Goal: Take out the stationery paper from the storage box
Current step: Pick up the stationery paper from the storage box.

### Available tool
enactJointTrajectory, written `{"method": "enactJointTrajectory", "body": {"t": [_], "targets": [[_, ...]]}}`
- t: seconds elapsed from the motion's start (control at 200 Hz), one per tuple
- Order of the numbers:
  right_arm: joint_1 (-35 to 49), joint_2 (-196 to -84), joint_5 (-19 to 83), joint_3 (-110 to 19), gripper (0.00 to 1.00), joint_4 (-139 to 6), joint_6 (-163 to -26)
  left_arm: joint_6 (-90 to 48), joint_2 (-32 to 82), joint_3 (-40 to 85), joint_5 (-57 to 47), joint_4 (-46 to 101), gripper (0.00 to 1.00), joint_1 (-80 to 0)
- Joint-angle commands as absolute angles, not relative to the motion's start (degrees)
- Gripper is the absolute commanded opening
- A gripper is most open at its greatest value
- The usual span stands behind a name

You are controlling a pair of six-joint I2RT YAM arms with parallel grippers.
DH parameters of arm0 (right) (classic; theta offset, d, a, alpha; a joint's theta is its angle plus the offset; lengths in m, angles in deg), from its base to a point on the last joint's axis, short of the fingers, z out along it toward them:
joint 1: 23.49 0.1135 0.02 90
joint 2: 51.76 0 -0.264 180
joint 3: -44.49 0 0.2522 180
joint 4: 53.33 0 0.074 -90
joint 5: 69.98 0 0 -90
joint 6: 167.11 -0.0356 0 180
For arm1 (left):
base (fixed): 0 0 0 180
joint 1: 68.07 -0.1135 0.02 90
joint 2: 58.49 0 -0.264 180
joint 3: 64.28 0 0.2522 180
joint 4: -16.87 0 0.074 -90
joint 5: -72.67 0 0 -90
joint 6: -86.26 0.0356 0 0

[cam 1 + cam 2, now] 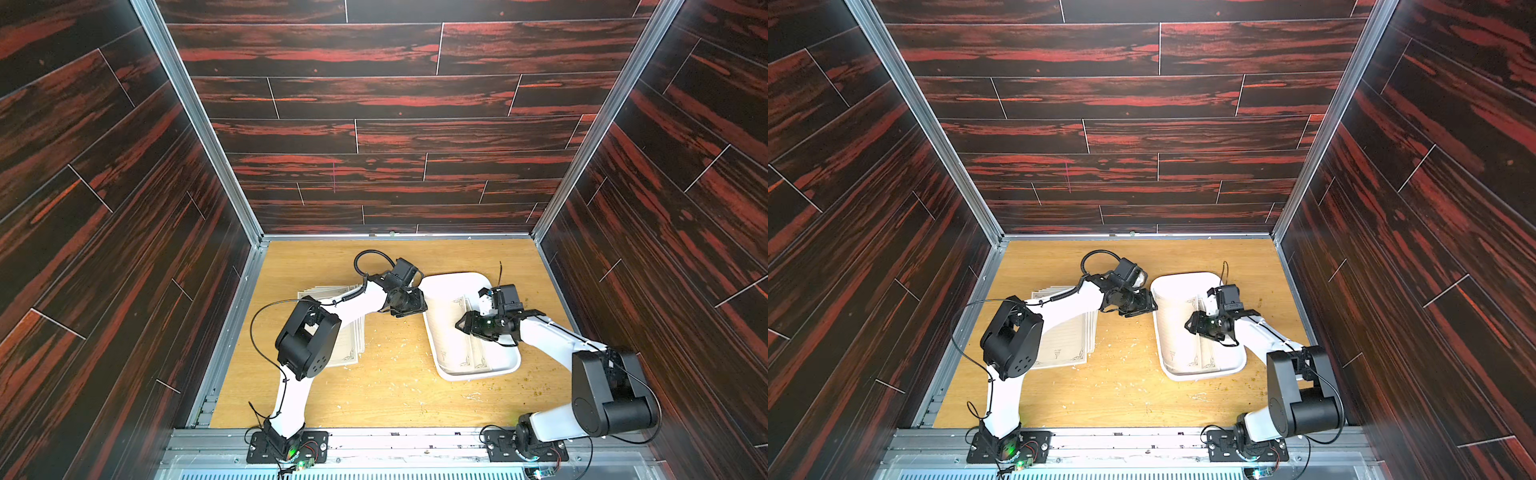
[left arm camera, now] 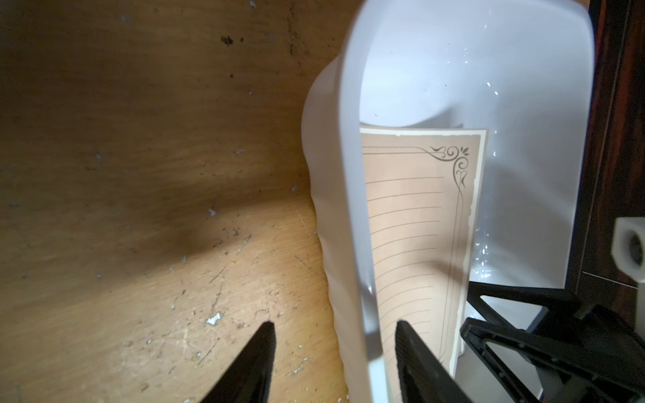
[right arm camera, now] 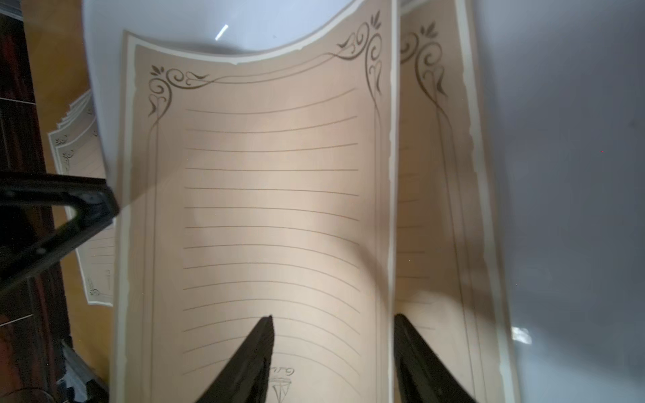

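We see a light wood-grain worktop (image 1: pixel 395 399), scuffed and strewn with pale crumbs (image 1: pixel 392 353). Two things lie directly on it, clearly apart. A fanned stack of stationery paper (image 1: pixel 349 353) sits toward the left, partly hidden. The white storage box (image 1: pixel 453 286) sits toward the right, slightly askew.

Both top views look steeply down from high over the near edge, taking in the whole tabletop (image 1: pixel 395 386), both arms and the dark walls (image 1: pixel 374 104); they share almost the same scene. The left wrist view looks along the left fingers (image 2: pixel 251 366), close beside the storage box (image 2: pixel 345 209). The right wrist view looks along the right fingers (image 3: pixel 244 363), close over the stationery paper (image 3: pixel 272 195). Both wrist views share the box and its curled sheet.
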State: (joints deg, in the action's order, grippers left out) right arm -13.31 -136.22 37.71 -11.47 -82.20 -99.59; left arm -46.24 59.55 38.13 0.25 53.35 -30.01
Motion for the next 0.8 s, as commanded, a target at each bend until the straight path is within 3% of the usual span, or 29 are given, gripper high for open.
{"method": "enactJointTrajectory", "body": {"t": [0.0, 0.316, 0.526, 0.797], "targets": [[-14.5, -137.8, 42.9, -10.2, 0.57, -79.2, -101.0, -46.3, 59.8, 38.4, 0.2, 55.1, 0.58, -29.7], [-17.1, -141.1, 48.6, -7.5, 0.52, -73.7, -102.7, -46.1, 60.0, 38.3, 0.0, 55.5, 0.58, -29.8], [-18.7, -139.7, 53.7, -5.8, 0.37, -70.5, -104.1, -46.0, 60.0, 38.3, 0.0, 55.7, 0.58, -29.8], [-19.1, -138.1, 60.9, -5.6, 0.28, -69.8, -104.1, -46.2, 60.2, 38.3, 0.1, 55.5, 0.58, -29.8]]}}
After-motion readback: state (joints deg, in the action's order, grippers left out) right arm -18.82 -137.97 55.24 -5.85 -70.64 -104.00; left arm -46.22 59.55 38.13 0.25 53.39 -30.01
